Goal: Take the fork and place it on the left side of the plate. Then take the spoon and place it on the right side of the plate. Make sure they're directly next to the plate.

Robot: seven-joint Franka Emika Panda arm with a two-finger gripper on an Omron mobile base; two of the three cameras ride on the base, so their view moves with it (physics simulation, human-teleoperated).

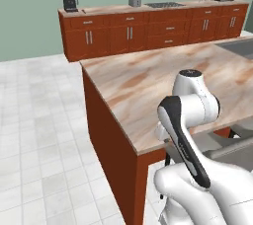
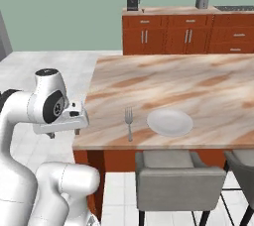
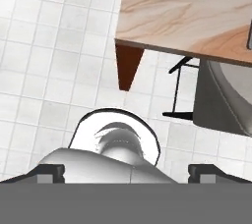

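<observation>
Right base view: slim grey metal fork [image 2: 129,123] lies just left of round white plate [image 2: 169,122].
Counter: brown-streaked marble top [image 2: 198,86].
Gripper [image 3: 126,173]: wide apart, holding nothing.

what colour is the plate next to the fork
Plain white, no pattern. The plate shows best in the right base view, just right of the fork.

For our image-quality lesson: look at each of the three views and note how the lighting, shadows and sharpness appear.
Left base view: even, soft light; the marble counter shows no glare. Right base view: the fork and the plate are slightly soft-edged and cast hardly any shadow. Hand view: flat light on the floor tiles; the two tool fingertips look crisp and wide apart.
</observation>
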